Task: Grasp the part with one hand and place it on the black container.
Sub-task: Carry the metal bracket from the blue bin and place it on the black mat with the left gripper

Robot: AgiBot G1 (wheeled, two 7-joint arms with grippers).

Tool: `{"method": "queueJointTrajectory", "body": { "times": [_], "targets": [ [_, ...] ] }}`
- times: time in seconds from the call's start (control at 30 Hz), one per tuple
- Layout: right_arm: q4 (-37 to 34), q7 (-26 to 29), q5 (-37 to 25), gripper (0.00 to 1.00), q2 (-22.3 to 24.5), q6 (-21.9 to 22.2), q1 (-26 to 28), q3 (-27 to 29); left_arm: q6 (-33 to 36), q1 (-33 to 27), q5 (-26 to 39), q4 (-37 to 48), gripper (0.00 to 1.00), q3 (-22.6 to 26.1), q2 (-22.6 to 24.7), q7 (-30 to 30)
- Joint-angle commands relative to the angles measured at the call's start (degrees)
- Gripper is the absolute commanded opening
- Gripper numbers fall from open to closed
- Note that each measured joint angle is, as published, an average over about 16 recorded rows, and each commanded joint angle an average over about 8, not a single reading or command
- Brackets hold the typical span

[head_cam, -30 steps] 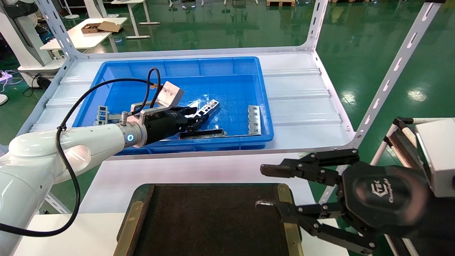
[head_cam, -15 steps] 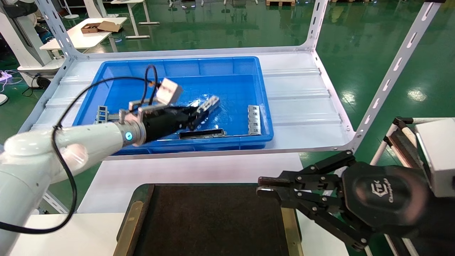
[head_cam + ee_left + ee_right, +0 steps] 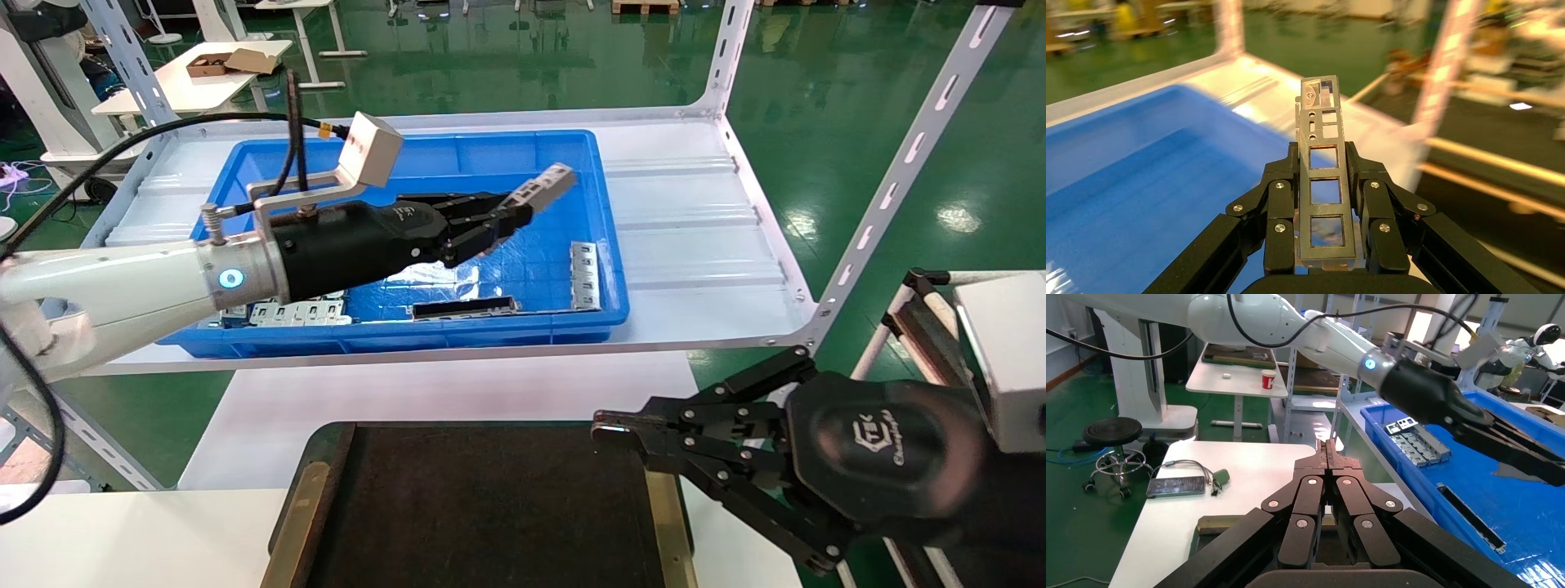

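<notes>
My left gripper [image 3: 498, 219] is shut on the part [image 3: 541, 186], a narrow light-grey strip with ladder-like cutouts. It holds the part in the air above the blue bin [image 3: 609, 245]. In the left wrist view the part [image 3: 1322, 160] stands between the shut fingers [image 3: 1281, 208] of the gripper [image 3: 1324, 184]. The black container [image 3: 490, 506] lies flat on the near table, below and nearer than the left hand. My right gripper [image 3: 613, 426] is shut and empty, over the container's right brass edge. It also shows shut in the right wrist view [image 3: 1327, 454].
In the bin lie a long dark channel bar [image 3: 464, 308], a grey multi-slot plate [image 3: 583, 273] and more plates [image 3: 298, 312] at the front left. White shelf uprights [image 3: 891, 180] stand at the right. A phone with cables [image 3: 1176, 486] lies on the white table.
My left gripper has lifted the part up out of the bin and carried it toward the right. My right gripper has gone from open to shut.
</notes>
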Motion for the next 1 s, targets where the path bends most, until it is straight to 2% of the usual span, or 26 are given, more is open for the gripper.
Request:
{"method": "queueJointTrajectory", "body": {
  "times": [0.03,0.3,0.5,0.77,1.0],
  "targets": [
    [0.00,0.00,0.00,0.00,0.00,0.00,0.00,0.00,4.19,0.22,-0.48,-0.56,0.00,-0.20,-0.88,-0.31],
    [0.00,0.00,0.00,0.00,0.00,0.00,0.00,-0.01,14.76,6.51,-2.29,-7.13,0.00,-0.52,-3.40,-2.65],
    [0.00,0.00,0.01,0.00,0.00,0.00,0.00,-0.01,18.16,15.04,-4.75,-17.96,0.00,0.28,-5.77,-6.40],
    [0.00,-0.01,0.01,0.00,0.01,0.01,0.00,-0.01,14.37,29.64,-7.39,-35.83,0.00,1.71,-10.25,-14.24],
    [0.00,-0.01,0.01,0.00,0.01,0.01,0.01,-0.02,2.36,40.61,-6.21,-48.79,0.00,1.35,-12.52,-20.92]
  ]
}}
